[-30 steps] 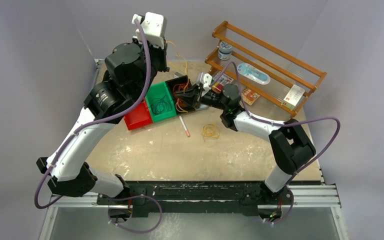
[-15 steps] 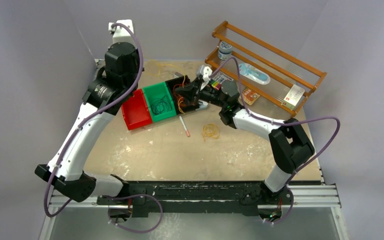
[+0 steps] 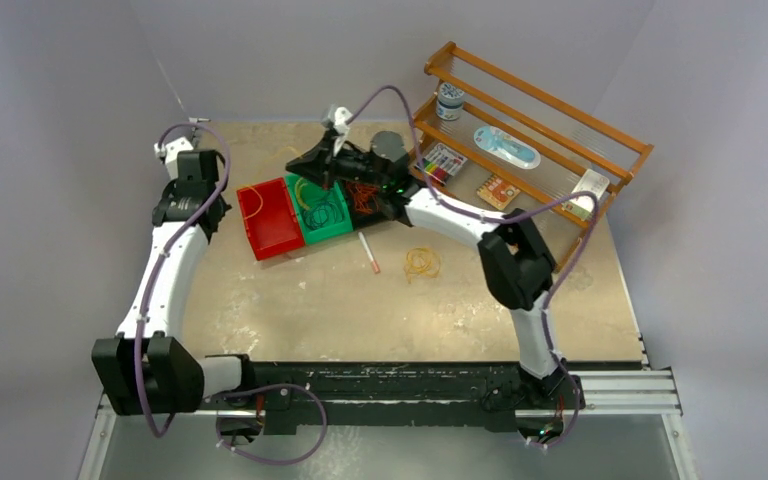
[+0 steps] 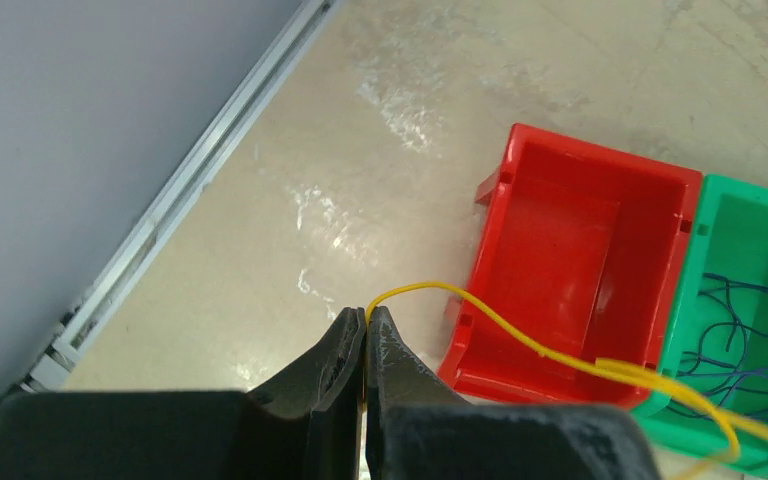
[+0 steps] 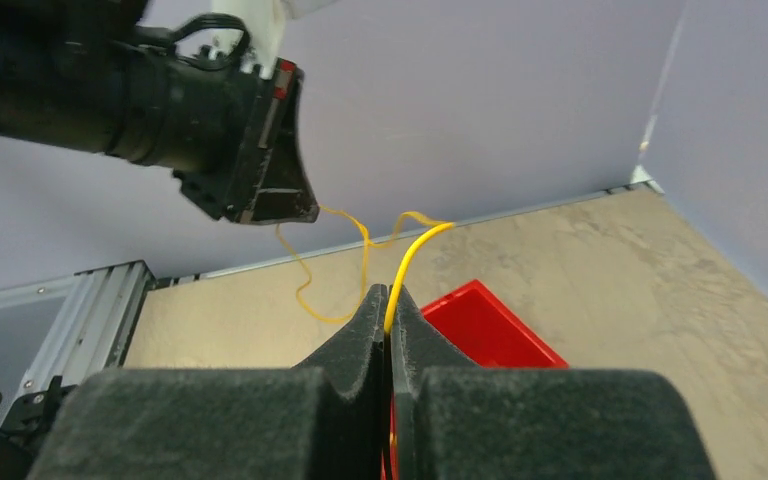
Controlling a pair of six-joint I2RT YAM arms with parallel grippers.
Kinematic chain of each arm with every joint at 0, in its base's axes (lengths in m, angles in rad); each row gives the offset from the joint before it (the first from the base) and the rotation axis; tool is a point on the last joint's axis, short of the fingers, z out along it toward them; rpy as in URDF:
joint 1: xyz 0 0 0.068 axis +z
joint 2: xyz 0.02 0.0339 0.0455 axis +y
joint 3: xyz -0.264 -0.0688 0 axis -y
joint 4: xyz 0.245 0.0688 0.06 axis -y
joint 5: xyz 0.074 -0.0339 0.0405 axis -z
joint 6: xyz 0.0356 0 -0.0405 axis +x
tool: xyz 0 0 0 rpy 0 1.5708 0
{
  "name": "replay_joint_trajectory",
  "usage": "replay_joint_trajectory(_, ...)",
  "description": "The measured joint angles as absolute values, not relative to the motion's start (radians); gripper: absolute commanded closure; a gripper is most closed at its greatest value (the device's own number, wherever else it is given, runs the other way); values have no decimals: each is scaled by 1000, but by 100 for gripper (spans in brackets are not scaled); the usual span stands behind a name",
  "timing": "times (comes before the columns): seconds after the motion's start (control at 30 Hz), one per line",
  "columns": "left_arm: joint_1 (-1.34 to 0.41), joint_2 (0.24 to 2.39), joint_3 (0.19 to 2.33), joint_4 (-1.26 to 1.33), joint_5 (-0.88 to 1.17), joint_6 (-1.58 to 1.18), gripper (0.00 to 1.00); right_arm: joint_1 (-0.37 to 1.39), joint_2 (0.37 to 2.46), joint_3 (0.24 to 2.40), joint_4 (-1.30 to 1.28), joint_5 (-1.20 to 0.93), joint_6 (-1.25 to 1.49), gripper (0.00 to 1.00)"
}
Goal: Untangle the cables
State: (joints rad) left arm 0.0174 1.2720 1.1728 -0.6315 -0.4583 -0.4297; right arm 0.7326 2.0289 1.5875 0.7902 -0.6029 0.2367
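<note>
Yellow cable (image 4: 545,350): I see left gripper (image 4: 365,335) clamped on it, 9 o'clock of red bin (image 4: 550,250); right gripper (image 5: 390,305) pinches it too.

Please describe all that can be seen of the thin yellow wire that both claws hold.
The yellow wire is thin, smooth and looks plastic-coated. The shut left claw pinches it at one place, the shut right claw at another. Between them it hangs in loose wavy curves, not taut, passing over the red bin toward the green bin. Whether it touches the bins cannot be told.
</note>
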Motion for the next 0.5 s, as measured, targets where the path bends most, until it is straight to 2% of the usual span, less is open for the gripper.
replay_joint_trajectory(0.27, 41, 1054, 1129, -653, -558, -487, 100, 821, 2358, 1988, 639, -667, 227, 100)
replay_joint_trajectory(0.5, 41, 992, 1125, -653, -626, -491, 100, 861, 2531, 2172, 602, -698, 216, 100)
